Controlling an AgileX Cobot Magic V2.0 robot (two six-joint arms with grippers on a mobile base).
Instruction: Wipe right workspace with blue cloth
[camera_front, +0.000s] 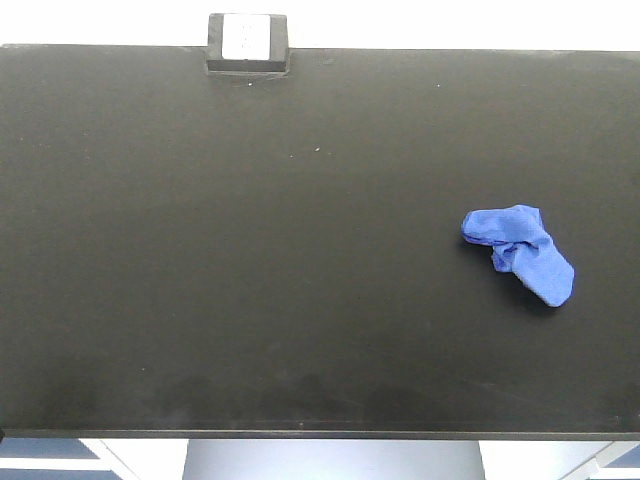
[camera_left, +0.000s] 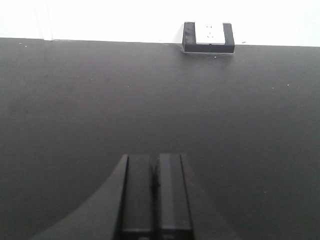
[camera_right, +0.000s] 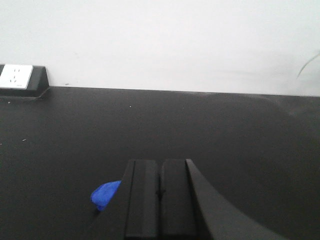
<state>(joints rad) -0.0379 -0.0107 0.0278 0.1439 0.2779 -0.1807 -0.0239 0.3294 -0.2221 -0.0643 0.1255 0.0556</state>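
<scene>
**Blue cloth waits on right side of bench, both tools closed and empty**

A crumpled blue cloth (camera_front: 519, 251) lies on the right half of the black bench (camera_front: 250, 250), roughly midway between the near and far edges, in the front-facing view. Neither arm appears in that view. The right tool (camera_right: 161, 192), seen from its own wrist camera, has its fingers pressed together with nothing between them; a corner of the cloth peeks out just to its left and below. The left tool (camera_left: 155, 187) is likewise closed and holds nothing, over bare bench well apart from the cloth. A white power socket in a black housing (camera_front: 247, 42) sits at the far edge, left of centre.

The risks from here, as a judgement: a tool that descends without opening would only shove the cloth aside; a pinch on one loose fold could let the bunched fabric unfurl and drag; and a shallow grasp may slip once wiping pressure begins.
</scene>
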